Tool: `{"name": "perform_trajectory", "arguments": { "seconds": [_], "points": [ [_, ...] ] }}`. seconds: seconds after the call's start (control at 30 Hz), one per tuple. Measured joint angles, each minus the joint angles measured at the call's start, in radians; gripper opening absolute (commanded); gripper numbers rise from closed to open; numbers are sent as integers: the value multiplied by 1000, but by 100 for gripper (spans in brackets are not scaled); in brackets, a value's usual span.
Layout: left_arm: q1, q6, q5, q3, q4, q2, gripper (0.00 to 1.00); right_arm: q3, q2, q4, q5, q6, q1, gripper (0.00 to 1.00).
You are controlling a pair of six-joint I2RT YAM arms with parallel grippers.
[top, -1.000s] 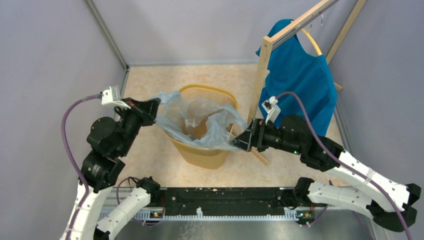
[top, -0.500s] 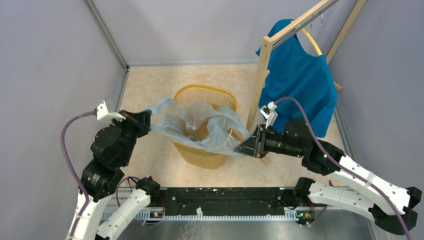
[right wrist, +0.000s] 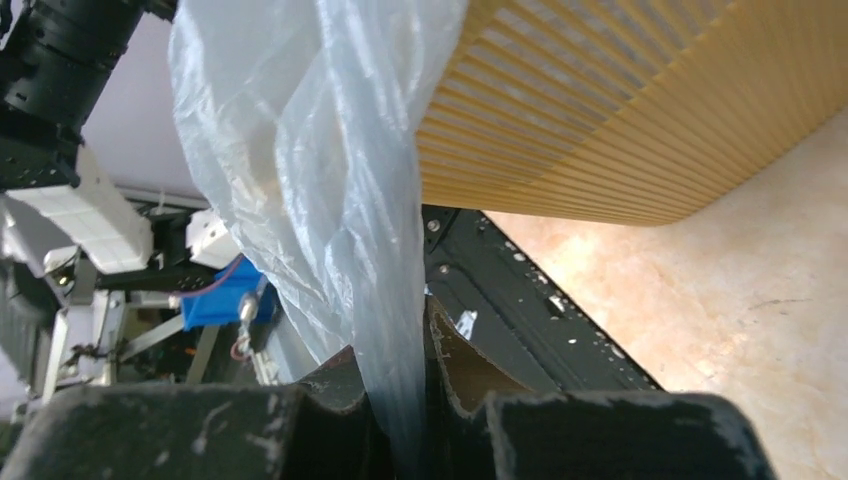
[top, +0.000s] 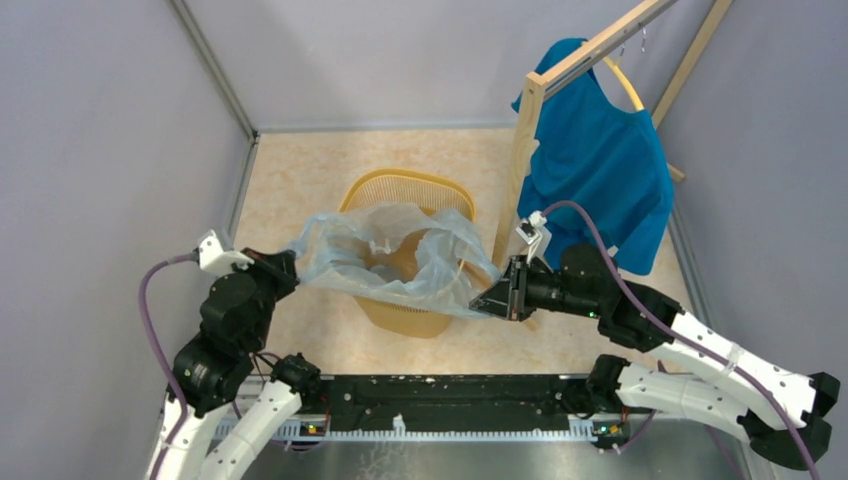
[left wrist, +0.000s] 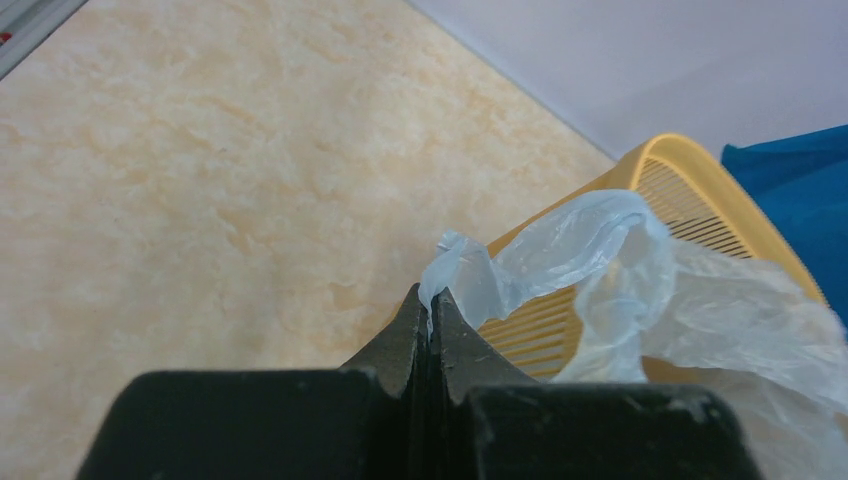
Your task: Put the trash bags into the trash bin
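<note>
Spreading trash bag point(top: 400, 250) across trash bin point(top: 400, 178) mouth.
Pinched shut on one bag edge with left gripper point(left wrist: 430, 315), clamped on the opposite edge with right gripper point(right wrist: 405, 400); stretched above the rim, sagging partly inside. Next, probably: lower both edges, keep tension even.

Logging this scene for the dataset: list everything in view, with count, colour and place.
trash bag: one, translucent pale blue, stretched across the bin's mouth
trash bin: one, yellow-orange, mid-floor
shirt: one, blue, hanging on the rack, far right
wooden rack: one, pale wood, right of the bin
left arm: one, black and white, jaws shut on the bag's left edge
right arm: one, black and white, jaws shut on the bag's right edge
</note>
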Motion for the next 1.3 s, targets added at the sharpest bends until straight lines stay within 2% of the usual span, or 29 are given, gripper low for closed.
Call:
{"name": "perform_trajectory", "arguments": {
  "seconds": [0.17,0.3,0.47,0.6,0.77,0.9,1.0,1.1,1.2,1.3],
  "points": [
    [0,9,0,-66,19,22,0,-8,-25,-65,138,-24,0,7],
    [0,27,-8,-84,60,86,0,-51,-44,-63,252,-49,0,11],
    [0,51,3,-108,118,174,0,-132,-20,19,345,-100,0,16],
    [0,48,21,-112,124,237,0,-145,44,94,384,-159,0,28],
    [0,31,20,-143,106,227,5,-150,120,219,412,-225,11,34],
    [0,19,18,-176,74,170,16,-151,190,313,455,-259,58,39],
    [0,14,14,-183,47,126,30,-153,235,370,470,-268,83,42],
    [0,18,12,-177,20,117,47,-154,257,394,478,-271,93,52],
    [0,32,11,-135,-29,124,51,-165,235,380,500,-264,94,60],
    [0,47,3,-57,-63,129,55,-181,145,311,522,-253,95,71]
  ]
}}
